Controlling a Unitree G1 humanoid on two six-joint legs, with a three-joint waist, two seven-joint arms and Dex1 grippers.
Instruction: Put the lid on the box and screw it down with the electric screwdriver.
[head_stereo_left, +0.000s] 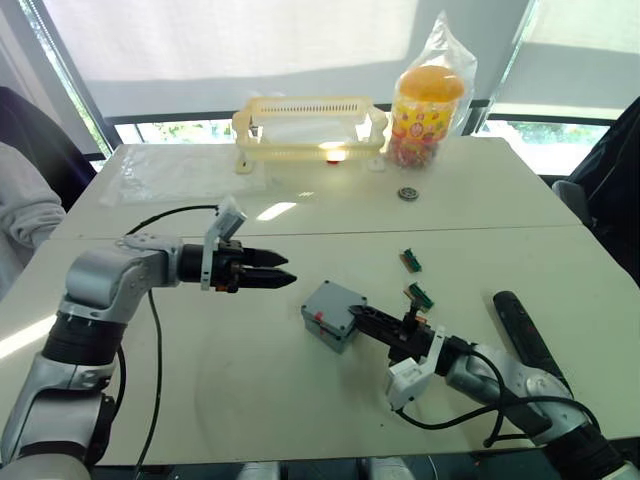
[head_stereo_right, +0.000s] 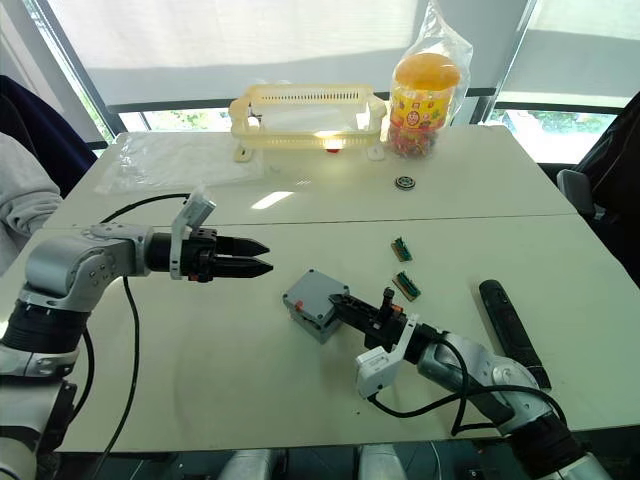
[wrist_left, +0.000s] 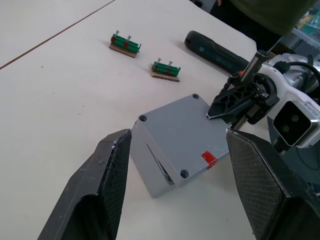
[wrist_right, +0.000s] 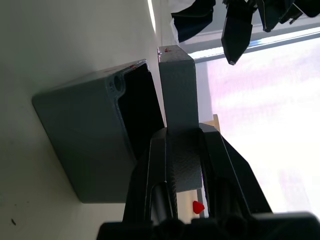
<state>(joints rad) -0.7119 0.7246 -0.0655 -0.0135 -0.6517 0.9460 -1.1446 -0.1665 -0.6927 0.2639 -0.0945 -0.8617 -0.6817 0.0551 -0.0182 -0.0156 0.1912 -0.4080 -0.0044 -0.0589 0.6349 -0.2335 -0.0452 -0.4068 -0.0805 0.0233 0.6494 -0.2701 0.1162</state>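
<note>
Grey box at table centre, lid loose and tilted just above it, pinched in right gripper. Left gripper hovering left, part open, empty. Electric screwdriver lying far right. Risk: slipping pinch, lid seating crooked.

A pale table, with a seam crossing it, is filling the room's foreground. Behind it, windows covered by white blinds are letting in bright daylight, which is glinting off the tabletop. Dark chairs are standing at both sides of the table.
</note>
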